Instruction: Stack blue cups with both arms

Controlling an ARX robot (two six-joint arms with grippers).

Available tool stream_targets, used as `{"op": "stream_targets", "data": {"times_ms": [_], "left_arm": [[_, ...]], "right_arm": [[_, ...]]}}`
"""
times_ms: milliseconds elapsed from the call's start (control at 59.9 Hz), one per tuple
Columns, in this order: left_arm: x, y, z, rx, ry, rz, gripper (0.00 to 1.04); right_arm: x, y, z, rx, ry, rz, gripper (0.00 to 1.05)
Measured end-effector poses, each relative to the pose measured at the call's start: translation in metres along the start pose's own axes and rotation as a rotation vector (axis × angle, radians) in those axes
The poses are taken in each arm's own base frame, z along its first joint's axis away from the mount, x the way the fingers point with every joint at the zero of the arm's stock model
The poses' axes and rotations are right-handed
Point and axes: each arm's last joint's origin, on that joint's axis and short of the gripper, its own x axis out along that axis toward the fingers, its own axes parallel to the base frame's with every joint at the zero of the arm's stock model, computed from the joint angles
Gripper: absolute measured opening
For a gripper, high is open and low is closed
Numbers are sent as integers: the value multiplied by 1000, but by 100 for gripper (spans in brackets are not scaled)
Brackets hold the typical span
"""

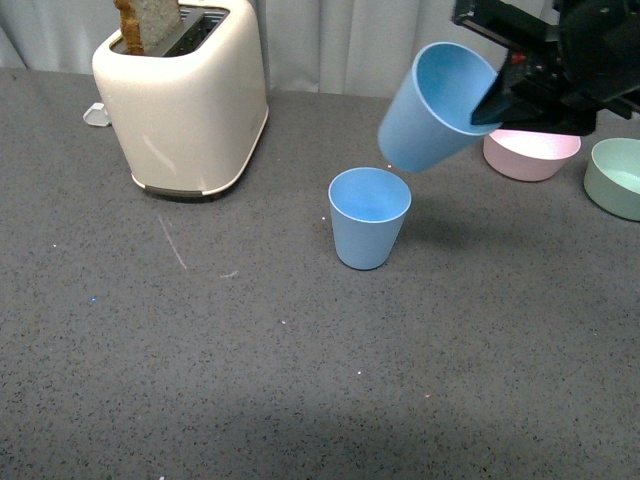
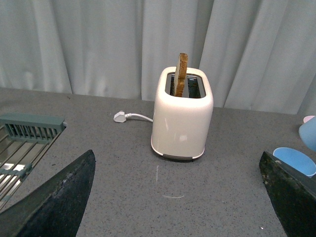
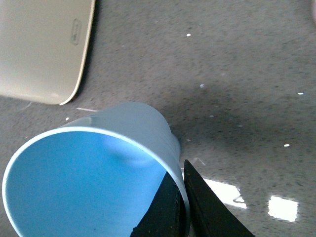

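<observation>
Grey speckled tabletop (image 1: pixel 300 380) under pale curtains (image 1: pixel 330 40) is what the front camera gives me. My right gripper (image 1: pixel 497 100) is clamped on the rim of one small light-blue plastic cup (image 1: pixel 436 108), holding it tilted in the air. Its base points down toward the second light-blue cup (image 1: pixel 369 222), which stands upright on the table, right of the cream toaster (image 1: pixel 185 100). My left gripper (image 2: pixel 176 163) hangs with its jaws spread wide, holding nothing.

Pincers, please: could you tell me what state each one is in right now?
Left pincer: open, holding nothing.
Right pincer: closed on the rim of a blue cup, held tilted.
</observation>
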Motion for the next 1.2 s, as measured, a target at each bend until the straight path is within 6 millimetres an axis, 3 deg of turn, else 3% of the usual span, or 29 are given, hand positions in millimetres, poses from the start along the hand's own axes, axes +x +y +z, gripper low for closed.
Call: {"op": "stream_targets", "data": {"times_ms": [167, 418, 819, 902, 986, 1086, 1203], "left_arm": [[0, 0, 0, 0, 0, 0, 98], [0, 0, 0, 0, 0, 0, 98], [0, 0, 0, 0, 0, 0, 98], [0, 0, 0, 0, 0, 0, 98], [0, 0, 0, 1, -1, 0, 98], [0, 0, 0, 1, 0, 3, 98], [0, 0, 0, 1, 0, 1, 98]], "right_arm": [[8, 18, -6, -26, 43, 29, 1], [23, 23, -13, -41, 82, 9, 3], [22, 22, -7, -130, -31, -39, 70], [28, 12, -18, -244, -336, -204, 60], [22, -6, -40, -298, -559, -296, 48], [-13, -23, -56, -312, -812, -281, 30], [-55, -29, -61, -318, -954, -266, 10]]}}
